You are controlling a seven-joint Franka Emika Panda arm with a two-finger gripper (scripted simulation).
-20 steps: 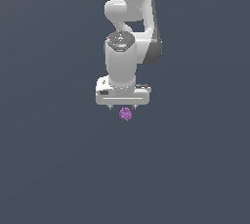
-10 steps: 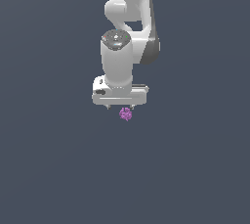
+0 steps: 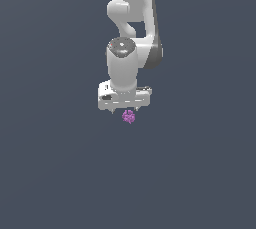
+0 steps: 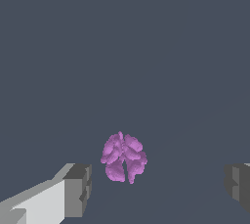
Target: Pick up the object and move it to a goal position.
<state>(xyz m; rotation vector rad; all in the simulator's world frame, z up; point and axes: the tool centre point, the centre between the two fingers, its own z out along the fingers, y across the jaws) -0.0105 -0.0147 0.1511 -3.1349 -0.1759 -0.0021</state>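
Approaching for the grasp: the gripper (image 4: pixel 156 189) hangs above the purple object (image 4: pixel 124 157), fingers spread wide with nothing between them. The object lies on the grey floor (image 3: pixel 60 173), off-centre toward one finger (image 4: pixel 77 190). Next move calls for centring, descending, then closing.

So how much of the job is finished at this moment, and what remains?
Done: the gripper is above the purple blob, open, with the blob below its fingers, nearer one of them. In hand: nothing is gripped, and neither finger touches the blob. Left: descending to it, closing on it, lifting it and carrying it to the goal. No goal marker shows in either view.
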